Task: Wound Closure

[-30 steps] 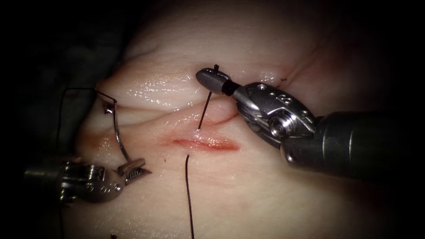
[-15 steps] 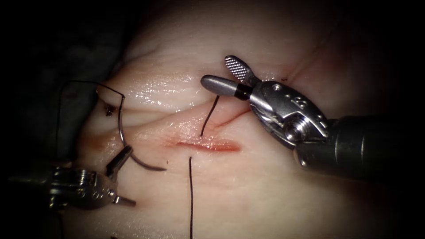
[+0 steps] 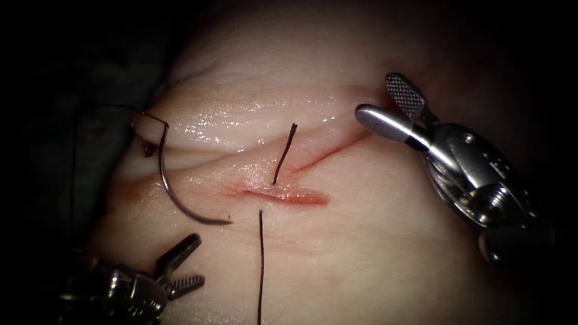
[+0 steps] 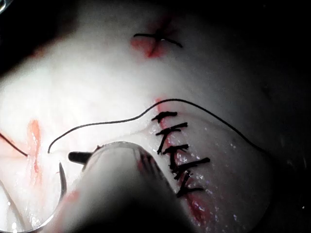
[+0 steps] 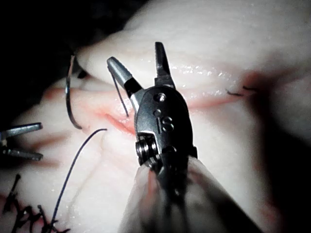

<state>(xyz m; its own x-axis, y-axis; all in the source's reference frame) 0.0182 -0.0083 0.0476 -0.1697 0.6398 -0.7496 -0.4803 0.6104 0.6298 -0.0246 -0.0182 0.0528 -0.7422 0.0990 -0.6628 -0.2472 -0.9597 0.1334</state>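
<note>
The curved needle (image 3: pixel 171 192) lies loose on the tissue (image 3: pixel 361 241) to the left of the cut (image 3: pixel 283 196), held by neither tool; its point faces the cut. Its thread (image 3: pixel 147 117) loops off from its upper end. My left tool (image 3: pixel 198 259) sits below the needle with its jaws open and nothing in them. My right tool (image 3: pixel 376 95) stands open and free, up and to the right of the cut. A short thread end (image 3: pixel 284 153) sticks up from the cut's far edge, and another strand (image 3: pixel 260 265) runs down from its near edge. The right wrist view shows the open right tool (image 5: pixel 136 54), the needle (image 5: pixel 70 97) and the left tool (image 5: pixel 19 141).
Red fluid lines the cut and a shallow crease (image 3: pixel 328 153) that runs up to the right of it. The left wrist view has a sewn line with several dark stitches (image 4: pixel 177 155) and a long loose thread (image 4: pixel 121 119) across the tissue.
The left tool let go of the needle and drew back down and slightly right; the needle now rests on the tissue. The right tool let go of the thread end, opened and moved right.
</note>
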